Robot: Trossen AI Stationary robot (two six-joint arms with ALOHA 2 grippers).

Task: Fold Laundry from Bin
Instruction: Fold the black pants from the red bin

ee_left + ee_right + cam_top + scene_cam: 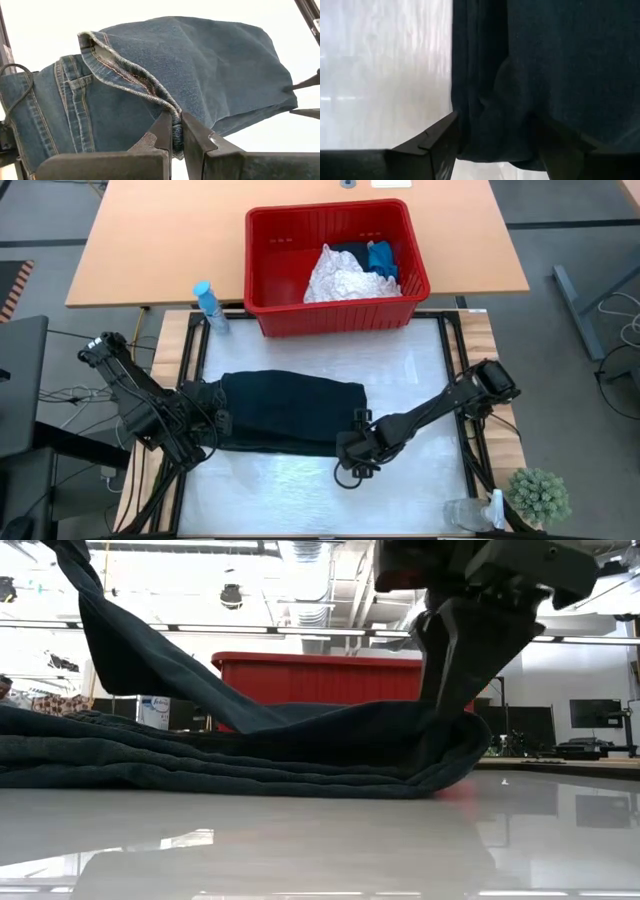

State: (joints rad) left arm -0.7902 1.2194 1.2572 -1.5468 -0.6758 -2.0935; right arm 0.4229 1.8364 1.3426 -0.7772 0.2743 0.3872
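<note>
1. White table under us carries the red bin at its far edge, white and blue laundry inside.
2. Our left gripper pinches the folded jeans' hem.
3. Our right gripper stands wide, straddling the jeans' other end.

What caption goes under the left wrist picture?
Left gripper pinching the hem of the folded jeans on the white table.
</note>
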